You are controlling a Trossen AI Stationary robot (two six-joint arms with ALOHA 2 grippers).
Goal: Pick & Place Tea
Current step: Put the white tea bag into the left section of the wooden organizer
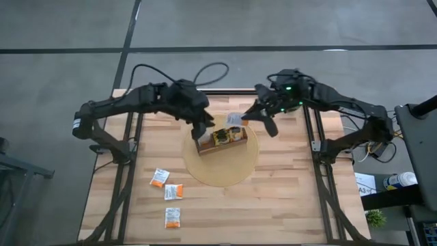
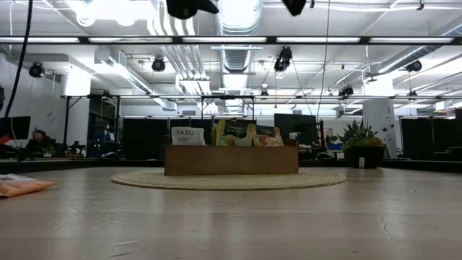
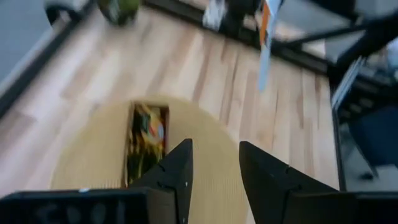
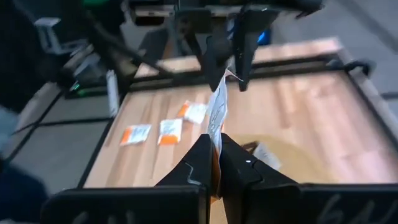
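In the low view both arms are cut off by the upper edge, so only a bit of each gripper shows there. The wooden tray (image 2: 231, 160) hides the lower parts of the sachets standing in it (image 2: 238, 133), and their small print cannot be read. At the bench's left edge an orange sachet (image 2: 22, 186) is blurred and cropped. In the left wrist view the tray's contents (image 3: 146, 140) are a blur.

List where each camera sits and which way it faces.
High: overhead, straight down; both arms, tray on mat.
Low: table height, level toward tray; only arm tips overhead.
Left wrist: down past open left claw at tray.
Right wrist: past shut right claw pinching a white sachet.
All four show the mat.
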